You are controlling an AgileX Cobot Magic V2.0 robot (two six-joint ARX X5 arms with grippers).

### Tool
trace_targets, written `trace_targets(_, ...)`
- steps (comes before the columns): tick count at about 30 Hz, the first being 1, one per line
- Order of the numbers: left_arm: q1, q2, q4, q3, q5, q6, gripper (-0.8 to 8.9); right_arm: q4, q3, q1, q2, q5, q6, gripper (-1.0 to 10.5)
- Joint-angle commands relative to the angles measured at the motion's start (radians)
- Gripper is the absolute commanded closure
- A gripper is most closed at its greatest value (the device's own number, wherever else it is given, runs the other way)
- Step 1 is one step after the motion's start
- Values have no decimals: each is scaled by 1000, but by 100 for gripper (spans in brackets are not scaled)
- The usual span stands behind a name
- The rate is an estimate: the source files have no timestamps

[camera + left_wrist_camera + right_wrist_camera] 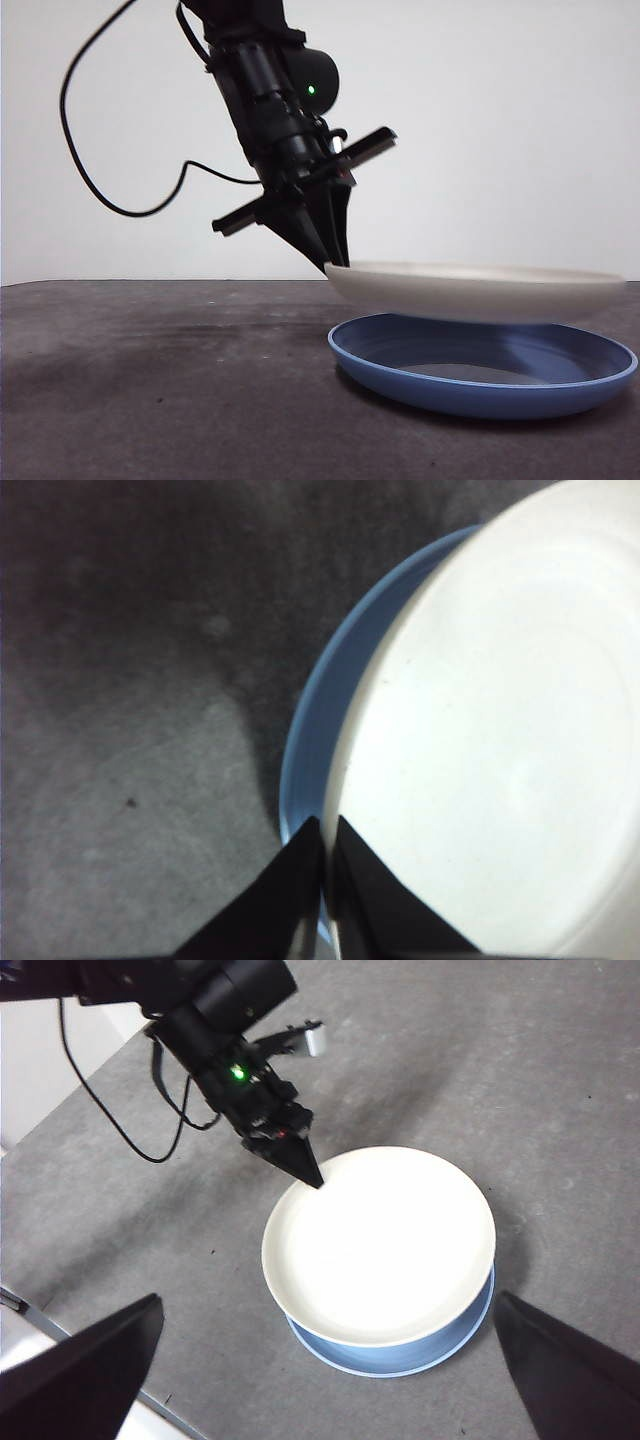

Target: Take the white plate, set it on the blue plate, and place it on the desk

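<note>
The white plate (480, 290) hangs level a little above the blue plate (480, 375), which rests on the desk (150, 380). My left gripper (330, 265) is shut on the white plate's left rim and holds it up. In the left wrist view the two jaws pinch the cream rim (480, 740), with the blue plate's edge (305, 740) showing beneath. From the right wrist view the white plate (380, 1240) covers most of the blue plate (400, 1360), and the left gripper (312, 1180) grips its far rim. My right gripper (325, 1360) hovers high above, open and holding nothing.
The left arm's black cable (100, 180) loops down behind it. The desk's edge (100, 1350) shows near the right gripper's left jaw, with a pale surface beyond it.
</note>
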Motion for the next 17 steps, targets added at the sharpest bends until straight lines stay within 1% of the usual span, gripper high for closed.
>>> trace_targets(1, -12, 43, 0, 31, 1, -6, 805, 6, 21, 10, 2, 0, -9, 349)
trace_targets(15, -23, 78, 9, 31, 2, -5, 804, 6, 21, 21, 2, 1, -10, 349)
trace_targets(17, -23, 78, 9, 31, 2, -2, 782, 6, 21, 21, 2, 1, -10, 349)
